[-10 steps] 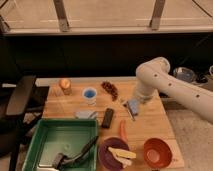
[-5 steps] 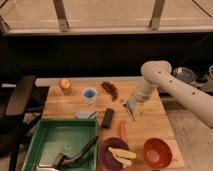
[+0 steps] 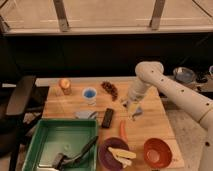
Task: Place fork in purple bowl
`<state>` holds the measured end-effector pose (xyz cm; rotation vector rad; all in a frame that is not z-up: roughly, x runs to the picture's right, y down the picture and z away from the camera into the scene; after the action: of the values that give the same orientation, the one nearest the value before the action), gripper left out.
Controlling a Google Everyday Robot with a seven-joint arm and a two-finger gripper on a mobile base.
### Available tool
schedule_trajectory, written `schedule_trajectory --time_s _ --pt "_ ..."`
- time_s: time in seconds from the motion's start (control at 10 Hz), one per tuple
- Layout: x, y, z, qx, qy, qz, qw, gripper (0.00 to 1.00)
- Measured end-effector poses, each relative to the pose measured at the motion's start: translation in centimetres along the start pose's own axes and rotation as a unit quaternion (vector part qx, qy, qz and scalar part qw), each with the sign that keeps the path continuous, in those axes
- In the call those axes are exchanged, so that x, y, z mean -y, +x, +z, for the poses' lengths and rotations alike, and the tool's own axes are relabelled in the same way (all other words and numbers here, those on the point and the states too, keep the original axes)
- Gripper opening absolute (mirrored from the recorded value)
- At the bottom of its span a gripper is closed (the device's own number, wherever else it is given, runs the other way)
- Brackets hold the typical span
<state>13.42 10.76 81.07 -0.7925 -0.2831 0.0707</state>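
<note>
Reaching step: the pincer [image 3: 132,106] hangs open mid-right, seemingly over the short dark-silvery metal fork [image 3: 132,116]. Next: descend, grip, carry to the round dark purple bowl [image 3: 102,157].

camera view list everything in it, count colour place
wooden table: 1, light brown, centre
green plastic tray: 1, front left
long black utensil: 1, in tray
round dark purple bowl: 1, front centre
orange-red bowl: 1, front right
orange carrot-like stick: 1, behind purple bowl
black flat block: 1, mid table
small blue cup: 1, back centre
small bluish pad: 1, part of gripper
white robot arm: 1, from right
gripper: 1, low over table's right middle
</note>
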Motion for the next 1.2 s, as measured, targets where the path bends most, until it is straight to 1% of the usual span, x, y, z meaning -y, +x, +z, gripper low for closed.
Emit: schedule_trajectory --time_s 0.1,0.3,0.6,1.0,1.1,1.2 --pt "0.2 0.0 0.6 -0.004 -0.003 0.002 1.0000 0.65" --pt "0.8 -0.1 2.2 -0.020 -0.006 0.006 0.9998 0.65" --pt "1.7 0.5 4.3 -0.037 -0.012 0.017 0.9991 0.65" --pt "2.6 1.8 6.1 -0.049 -0.024 0.041 0.9977 0.65" --pt "2.8 2.0 6.4 -0.049 -0.026 0.046 0.9974 0.65" --pt "3.0 2.7 6.7 -0.049 -0.026 0.058 0.9968 0.65"
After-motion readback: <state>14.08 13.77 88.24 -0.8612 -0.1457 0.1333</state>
